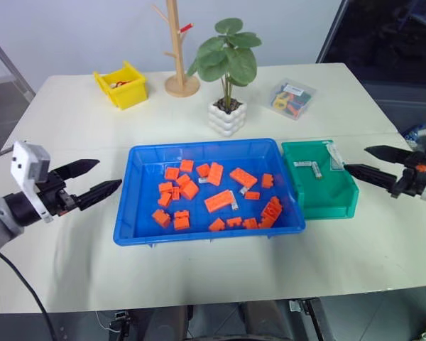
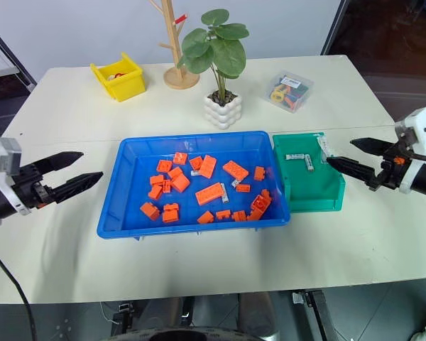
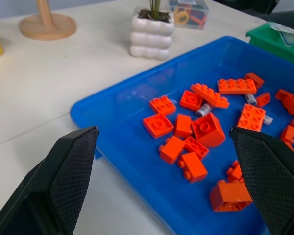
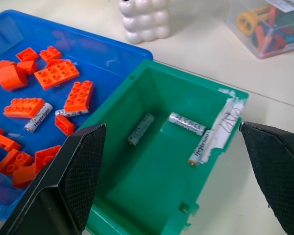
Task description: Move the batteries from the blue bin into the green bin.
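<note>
**Both grippers open and empty beside the bins; batteries split between blue and green**

The blue bin (image 1: 138, 213) sits at the middle of the white counter (image 1: 71, 121), scattered with orange toy bricks (image 1: 218, 201). Among the bricks lie several batteries (image 4: 38, 117): the right wrist view shows two lying close together between bricks near the blue bin's wall that faces the green bin, and the left wrist view shows two more small grey cylinders tucked against bricks further in.

The green bin (image 1: 341, 206) stands just beside the blue bin on the robot's right, their rims touching or nearly so. Three batteries lie on its floor (image 4: 140, 129), two nearly touching and the third apart, one of them against the far wall under a strip of white tape.

The left gripper (image 1: 92, 179) hovers over the counter to the left of the blue bin, its fingers spread wide and holding nothing. The right gripper (image 2: 349, 155) hangs just beside the green bin's outer edge, its fingers also spread wide and empty, pointing toward the bin.

At the back of the counter stand a small yellow bin (image 1: 124, 87), a wooden peg stand (image 1: 176, 53), a potted plant in a white pot (image 1: 227, 114) and a clear lidded box (image 1: 292, 98) of coloured pieces.
</note>
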`<state>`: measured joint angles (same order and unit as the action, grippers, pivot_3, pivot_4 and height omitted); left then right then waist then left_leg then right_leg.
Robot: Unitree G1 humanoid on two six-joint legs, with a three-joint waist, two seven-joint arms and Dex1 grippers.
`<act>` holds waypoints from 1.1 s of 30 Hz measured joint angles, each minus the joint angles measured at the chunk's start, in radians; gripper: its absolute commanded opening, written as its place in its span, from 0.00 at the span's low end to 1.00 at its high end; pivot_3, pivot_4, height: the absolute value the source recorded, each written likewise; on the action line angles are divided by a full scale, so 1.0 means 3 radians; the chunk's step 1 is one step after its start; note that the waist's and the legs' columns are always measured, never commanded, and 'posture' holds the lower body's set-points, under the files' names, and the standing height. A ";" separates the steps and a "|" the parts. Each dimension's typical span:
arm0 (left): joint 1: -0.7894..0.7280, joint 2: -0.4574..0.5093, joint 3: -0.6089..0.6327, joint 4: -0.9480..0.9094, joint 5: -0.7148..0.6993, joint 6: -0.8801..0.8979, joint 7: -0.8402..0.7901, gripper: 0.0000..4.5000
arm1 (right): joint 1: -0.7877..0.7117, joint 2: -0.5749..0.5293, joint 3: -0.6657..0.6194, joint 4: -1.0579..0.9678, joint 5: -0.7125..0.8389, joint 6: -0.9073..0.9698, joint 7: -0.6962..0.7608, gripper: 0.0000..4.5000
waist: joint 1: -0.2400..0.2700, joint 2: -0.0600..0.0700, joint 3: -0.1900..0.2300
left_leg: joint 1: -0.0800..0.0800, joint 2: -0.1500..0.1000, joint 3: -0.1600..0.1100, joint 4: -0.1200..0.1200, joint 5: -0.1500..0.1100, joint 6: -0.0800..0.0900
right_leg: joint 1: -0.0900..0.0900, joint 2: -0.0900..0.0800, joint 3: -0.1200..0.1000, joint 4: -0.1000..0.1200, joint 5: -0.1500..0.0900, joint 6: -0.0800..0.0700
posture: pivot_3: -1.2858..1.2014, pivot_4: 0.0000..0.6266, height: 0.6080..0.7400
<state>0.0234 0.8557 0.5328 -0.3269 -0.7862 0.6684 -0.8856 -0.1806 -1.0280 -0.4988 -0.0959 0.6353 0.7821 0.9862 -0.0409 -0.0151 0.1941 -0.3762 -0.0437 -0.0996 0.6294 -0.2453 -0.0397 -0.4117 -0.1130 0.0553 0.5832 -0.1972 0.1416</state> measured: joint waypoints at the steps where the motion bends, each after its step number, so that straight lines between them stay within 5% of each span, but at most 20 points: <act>1: 0.0015 0.0000 -0.0012 -0.0009 0.0000 0.0000 -0.0003 1.00 | 0.0011 0.0004 0.0000 -0.0008 0.0002 0.0005 -0.0008 0.99 | 0.0001 0.0000 0.0000 | 0.0000 0.0000 0.0000 0.0000 0.0000 0.0000 | 0.0000 0.0000 0.0000 0.0000 0.0000 0.0000 | 0.52 0.24 1.00; 33: -0.0006 0.0054 -0.0028 -0.0065 -0.0027 0.0042 -0.0074 1.00 | -0.0259 0.0068 0.0200 -0.0054 0.0021 0.0036 -0.0214 0.99 | -0.0007 0.0000 0.0000 | 0.0000 0.0001 0.0000 0.0000 0.0000 0.0000 | -0.0001 0.0000 0.0000 -0.0001 -0.0001 -0.0002 | 0.52 0.24 1.00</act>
<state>0.0217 0.8718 0.5243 -0.3465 -0.7941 0.6809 -0.9077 -0.2583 -1.0076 -0.4387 -0.1121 0.6417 0.7928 0.9221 -0.0431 -0.0152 0.1942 -0.3762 -0.0435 -0.0994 0.6295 -0.2454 -0.0396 -0.4120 -0.1130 0.0551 0.5830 -0.1974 0.1411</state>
